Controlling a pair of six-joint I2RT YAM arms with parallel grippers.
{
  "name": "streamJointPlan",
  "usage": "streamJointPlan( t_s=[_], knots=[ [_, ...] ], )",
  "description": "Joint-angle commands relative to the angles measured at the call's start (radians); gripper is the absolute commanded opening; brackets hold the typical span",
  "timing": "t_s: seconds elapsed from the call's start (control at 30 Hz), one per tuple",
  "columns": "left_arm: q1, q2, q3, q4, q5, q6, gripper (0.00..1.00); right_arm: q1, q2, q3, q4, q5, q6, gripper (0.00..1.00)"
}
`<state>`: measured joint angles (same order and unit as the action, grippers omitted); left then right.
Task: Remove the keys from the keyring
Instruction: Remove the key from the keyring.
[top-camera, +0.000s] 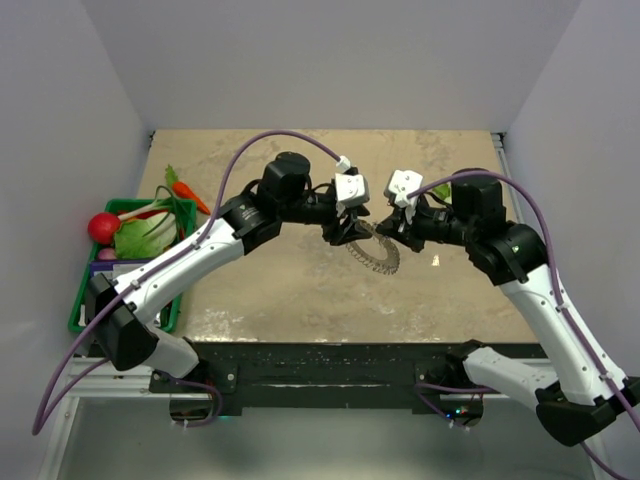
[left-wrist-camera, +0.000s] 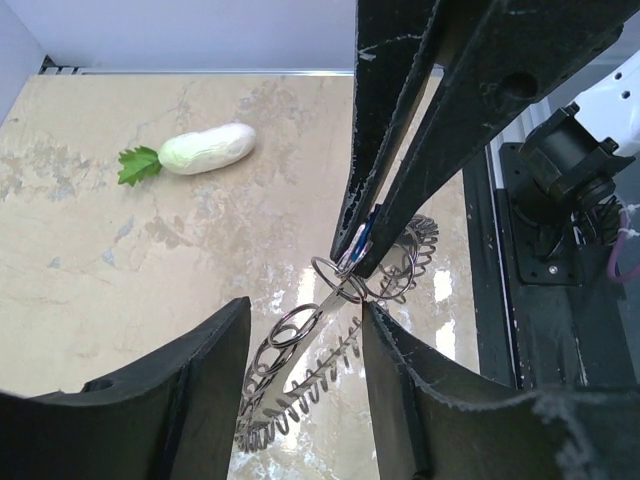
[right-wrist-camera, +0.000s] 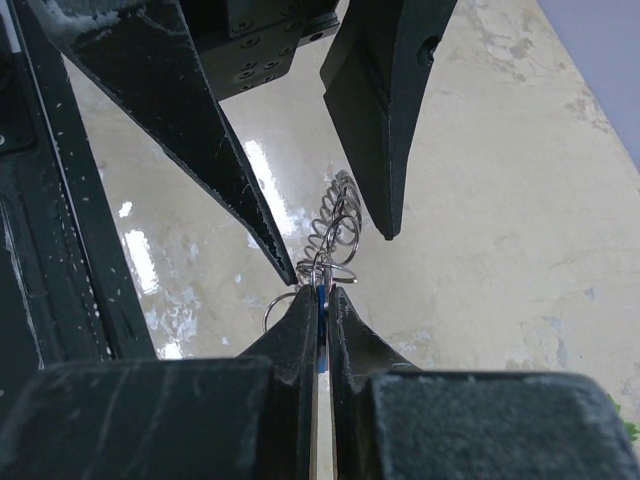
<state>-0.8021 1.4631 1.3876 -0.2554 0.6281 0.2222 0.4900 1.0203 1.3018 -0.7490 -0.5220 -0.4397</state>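
Observation:
My right gripper (right-wrist-camera: 322, 292) is shut on the blue head of the small silver key (right-wrist-camera: 320, 300), held above the table. In the left wrist view the key blade (left-wrist-camera: 300, 345) hangs down between my left gripper's open fingers (left-wrist-camera: 180, 400), with small split rings (left-wrist-camera: 288, 325) on it. The grey coiled keyring (left-wrist-camera: 300, 395) hangs around the key; it also shows in the top view (top-camera: 380, 258). My left gripper (top-camera: 345, 232) is open around the blade and coil, facing the right gripper (top-camera: 388, 235). One left finger's tip is at a ring; I cannot tell if they touch.
A white radish with green leaves (left-wrist-camera: 205, 150) lies on the table beyond the grippers. A green basket (top-camera: 85, 290) with vegetables stands at the table's left edge, with a carrot (top-camera: 188, 195) beside it. White walls close in the table.

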Motion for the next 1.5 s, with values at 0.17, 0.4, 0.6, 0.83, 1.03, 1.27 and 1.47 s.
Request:
streamJointPlan(
  t_s=[0.17, 0.4, 0.6, 0.83, 1.03, 1.27, 1.47],
  knots=[
    [-0.002, -0.05, 0.042, -0.056, 0.122, 0.074, 0.57, -0.002, -0.029, 0.048, 0.022, 0.043, -0.085, 0.0],
    [0.038, -0.112, 0.093, -0.137, 0.206, 0.138, 0.63, -0.001, -0.032, 0.06, -0.01, 0.022, -0.183, 0.0],
    [0.115, -0.147, 0.111, -0.148, 0.199, 0.166, 0.68, -0.002, -0.012, 0.129, -0.133, -0.067, -0.356, 0.0],
    [0.129, -0.126, 0.085, -0.122, 0.075, 0.209, 0.73, -0.002, 0.027, 0.227, -0.328, -0.191, -0.572, 0.0],
    [0.133, -0.067, 0.082, -0.074, 0.07, 0.2, 0.74, -0.001, 0.061, 0.277, -0.434, -0.234, -0.671, 0.0],
    [0.126, -0.009, 0.106, -0.079, 0.395, 0.141, 0.69, -0.002, 0.04, 0.237, -0.406, -0.271, -0.729, 0.0],
    [0.103, 0.017, 0.082, -0.024, 0.476, 0.074, 0.66, -0.001, 0.026, 0.199, -0.388, -0.291, -0.761, 0.0]
  ],
)
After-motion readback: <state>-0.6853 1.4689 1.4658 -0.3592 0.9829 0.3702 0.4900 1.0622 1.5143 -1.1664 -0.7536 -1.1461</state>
